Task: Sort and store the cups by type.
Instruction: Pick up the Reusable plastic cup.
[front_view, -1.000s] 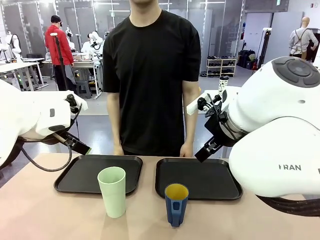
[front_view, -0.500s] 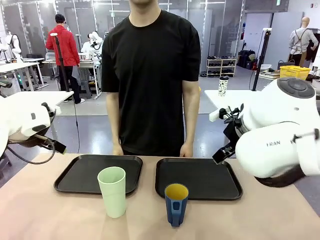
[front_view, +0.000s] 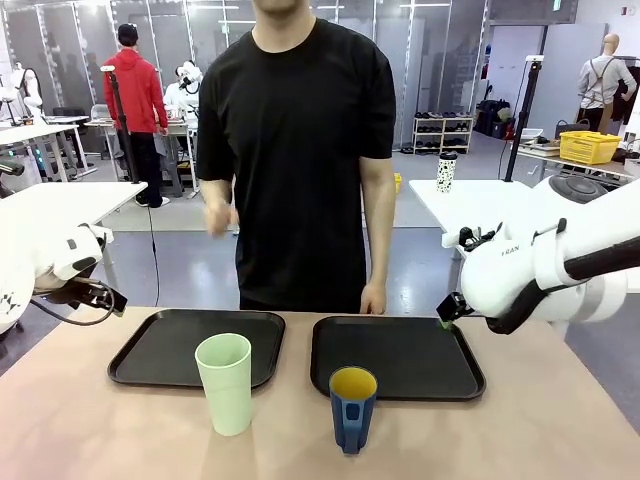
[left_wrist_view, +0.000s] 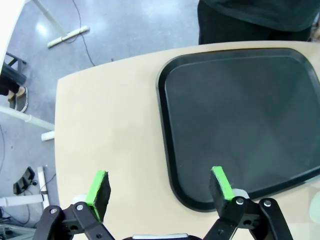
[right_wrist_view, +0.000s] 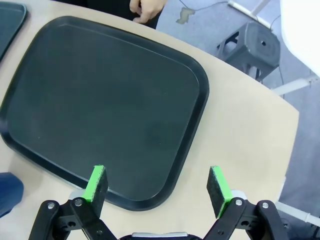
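A tall pale green tumbler (front_view: 224, 383) stands upright on the table just in front of the left black tray (front_view: 160, 345). A shorter dark blue cup (front_view: 352, 408) with a yellow inside and a handle stands in front of the right black tray (front_view: 420, 360). My left gripper (front_view: 108, 298) hovers off the left tray's outer end. In the left wrist view the gripper (left_wrist_view: 160, 185) is open over the table beside that tray (left_wrist_view: 240, 115). My right gripper (front_view: 446, 312) hangs by the right tray's far right corner, open above the tray (right_wrist_view: 100, 100), with the blue cup (right_wrist_view: 7, 192) at the picture's left edge.
A person in a black shirt stands at the far side. One hand (front_view: 374, 299) rests near the right tray's back edge and the other (front_view: 218, 216) is raised. A white cup with black spots (front_view: 446, 172) sits on a table behind. Bare tabletop lies around both cups.
Both arms have drawn back outward, away from the middle, so the trays show fully. The person's hand at picture left has lifted from the table edge.
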